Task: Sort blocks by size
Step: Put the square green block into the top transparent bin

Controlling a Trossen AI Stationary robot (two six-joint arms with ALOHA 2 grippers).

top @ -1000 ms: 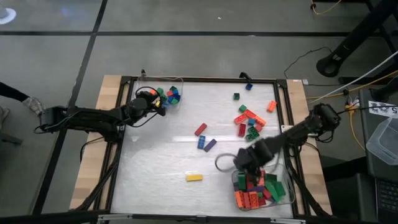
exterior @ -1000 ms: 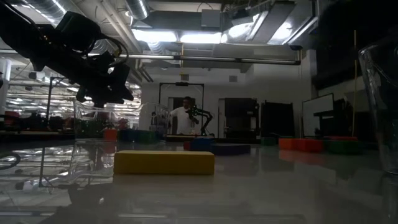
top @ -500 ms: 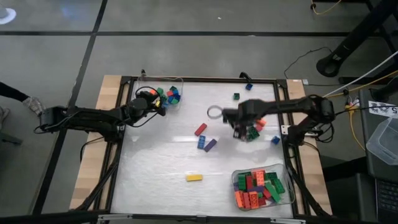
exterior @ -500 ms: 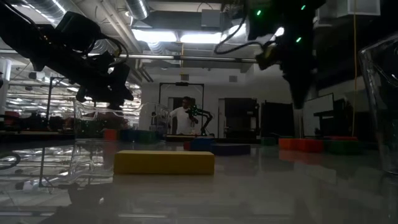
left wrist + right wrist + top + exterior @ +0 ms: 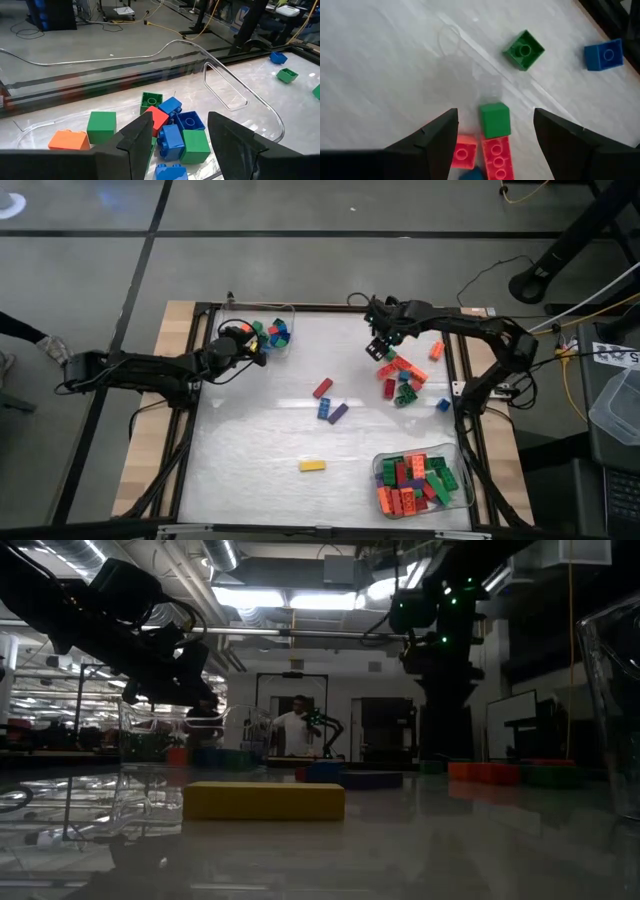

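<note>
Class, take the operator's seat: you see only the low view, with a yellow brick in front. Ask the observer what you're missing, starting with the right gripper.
Observer: The right gripper hangs open over the green block at the loose pile's edge.
Operator: And the left?
Observer: The left gripper is open above small blocks in a clear tray.
Operator: Another tray?
Observer: Yes, a second tray holds longer bricks.

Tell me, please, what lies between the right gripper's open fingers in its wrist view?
A small green block lies on the white table between the right gripper fingers, untouched, with red blocks just beside it, as the right wrist view shows.
</note>
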